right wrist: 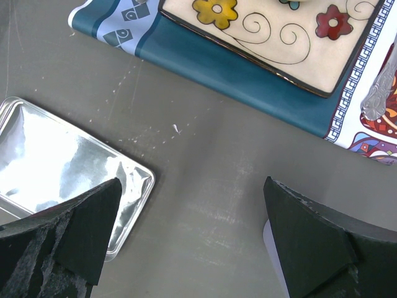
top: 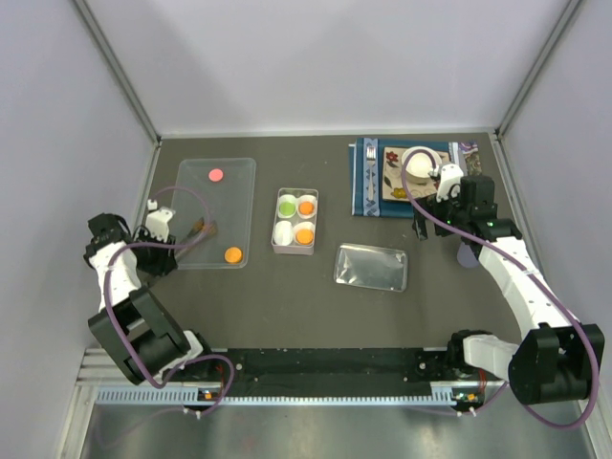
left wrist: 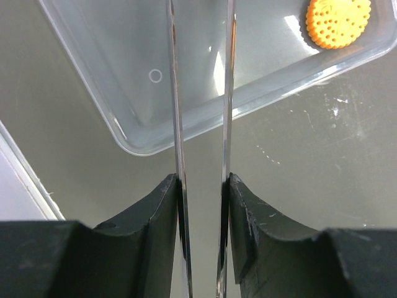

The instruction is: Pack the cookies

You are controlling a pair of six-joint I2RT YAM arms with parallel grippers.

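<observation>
We see a dark grey desk (top: 287, 316) closed in by pale walls (top: 325, 57). The left hand (top: 170, 264) hangs over a clear tray (top: 229, 196). Two thin metal strips stand narrowly apart there with the tips out of the wrist view, so we cannot tell whether the hand holds anything. The orange cookie (left wrist: 338, 22) lies right of that hand and nearer, the pink cookie (top: 216, 175) farther off. The right hand (right wrist: 192, 186) gapes wide and empty beside a silver lid (right wrist: 62, 161). We count five cookies: two in the tray and three in the four-cup box (top: 295, 219), namely one green cookie (top: 286, 204) and two orange.
</observation>
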